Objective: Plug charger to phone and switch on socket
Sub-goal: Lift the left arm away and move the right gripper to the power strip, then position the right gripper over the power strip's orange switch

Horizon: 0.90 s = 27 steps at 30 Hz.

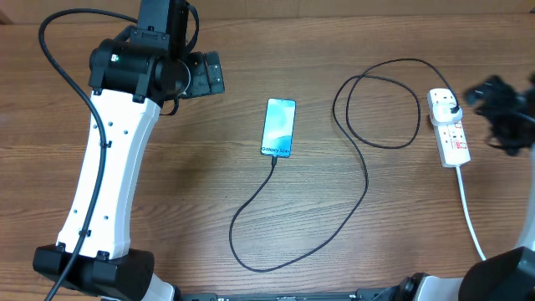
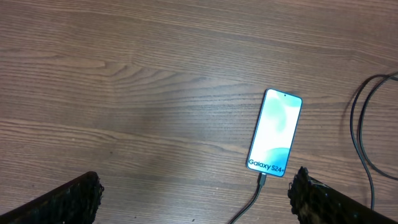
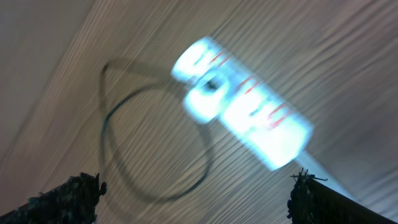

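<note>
The phone [image 1: 278, 127] lies flat mid-table with its blue screen lit; it also shows in the left wrist view [image 2: 275, 139]. The charger cable [image 1: 368, 180] has its tip in the phone's bottom edge [image 2: 262, 182], loops across the table and ends in a white plug in the socket [image 1: 449, 125]. The socket is blurred in the right wrist view [image 3: 249, 106]. My left gripper [image 1: 205, 73] is open and empty, left of the phone [image 2: 194, 196]. My right gripper [image 1: 493, 100] is open and empty, above and right of the socket [image 3: 196, 199].
The socket's white cord [image 1: 470, 213] runs toward the front right edge. The left arm's white link [image 1: 109, 167] stands over the left side of the wooden table [image 1: 192, 192].
</note>
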### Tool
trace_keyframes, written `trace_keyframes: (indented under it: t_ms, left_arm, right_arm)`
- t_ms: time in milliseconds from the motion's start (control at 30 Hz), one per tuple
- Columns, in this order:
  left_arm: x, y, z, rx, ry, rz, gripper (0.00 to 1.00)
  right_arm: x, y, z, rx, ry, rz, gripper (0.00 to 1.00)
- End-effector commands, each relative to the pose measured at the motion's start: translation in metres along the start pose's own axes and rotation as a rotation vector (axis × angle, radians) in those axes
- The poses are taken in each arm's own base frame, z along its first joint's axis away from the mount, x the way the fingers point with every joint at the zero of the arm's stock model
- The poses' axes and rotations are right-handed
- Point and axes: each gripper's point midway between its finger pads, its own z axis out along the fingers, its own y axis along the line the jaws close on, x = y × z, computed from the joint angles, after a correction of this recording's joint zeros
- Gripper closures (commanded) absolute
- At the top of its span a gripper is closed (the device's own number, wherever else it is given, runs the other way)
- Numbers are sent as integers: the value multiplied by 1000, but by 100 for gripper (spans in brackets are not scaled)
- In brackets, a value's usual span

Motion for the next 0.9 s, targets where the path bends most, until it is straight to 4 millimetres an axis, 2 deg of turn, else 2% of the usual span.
trace_keyframes:
  t_ms: [0, 133, 233, 267, 400, 467, 600, 867]
  left_arm:
    - [-2, 2, 2, -10, -2, 17, 0]
    - [-1, 2, 2, -10, -1, 18, 0]
    - [-2, 3, 2, -12, -2, 16, 0]
    - [-2, 3, 3, -13, -1, 14, 0]
    - [-2, 3, 3, -13, 0, 14, 0]
    - [-2, 3, 3, -13, 0, 14, 0]
    - [-2, 3, 3, -13, -1, 14, 0]
    - [-2, 3, 3, -13, -1, 14, 0]
  right_arm:
    - [-29, -32, 4, 30, -45, -38, 0]
    - [-37, -40, 26, -29, -16, -19, 0]
    - [-35, -38, 50, -73, 27, -55, 0]
    - [-30, -33, 67, -117, 65, -84, 0]
    - [-22, -22, 93, -205, 118, -132, 15]
    - [-22, -22, 101, -205, 118, -137, 14]
    - [-20, -24, 111, -208, 109, -154, 2]
    - [-2, -19, 130, -222, 111, -193, 3]
